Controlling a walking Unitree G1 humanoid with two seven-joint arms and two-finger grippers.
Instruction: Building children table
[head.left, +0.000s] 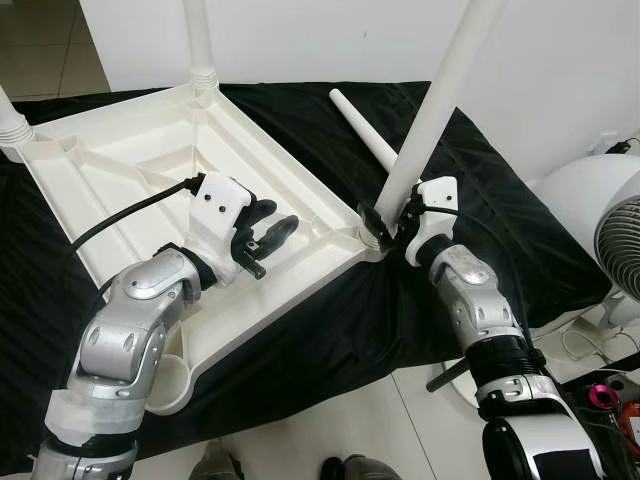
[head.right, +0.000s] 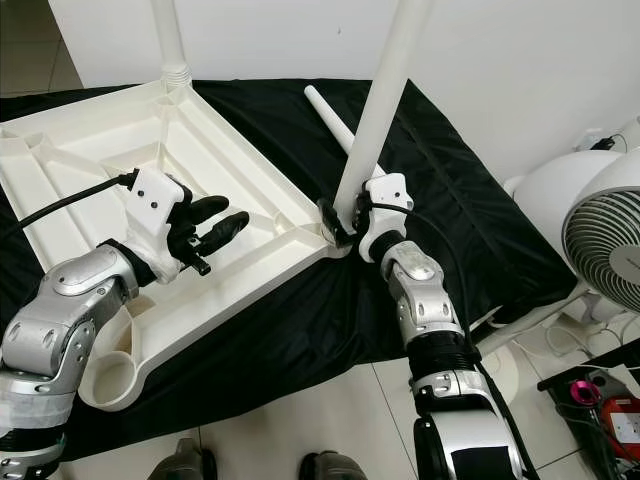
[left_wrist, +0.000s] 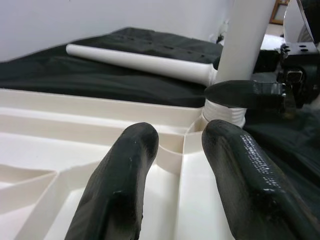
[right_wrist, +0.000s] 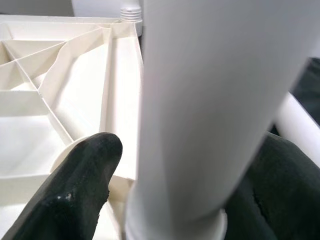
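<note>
Right gripper (head.left: 385, 222) is open around the base of a white table leg (head.left: 437, 105), fingers on either side of the tube just above its threaded collar, right where it is entering the corner socket of the upturned white tabletop (head.left: 130, 160). The leg is leaning a little off vertical, tilting away from the robot's left. Left gripper (head.left: 262, 238) is hovering over the ribbed underside of the tabletop, fingers (left_wrist: 125, 185) spread apart and gripping nothing, pointing toward that same corner.

Two more legs are already standing in the far corners (head.left: 198, 40) and (head.left: 12, 120). A spare leg (head.left: 362, 132) is lying loose on the black cloth (head.left: 480, 190), just behind the corner being worked. The near corner socket (head.left: 170, 385) is sitting unfilled. A white fan (head.left: 620, 245) is standing off to the robot's right.

Risks, as a guess:
- the lean is likely to cross the thread, so the leg could jam or sit crooked
- nothing is pinning the tabletop, so twisting could be sliding or spinning it on the cloth
- the smooth round tube could be slipping inside the fingers instead of turning
- the tabletop shifting could be knocking the spare leg, which could roll off the cloth
</note>
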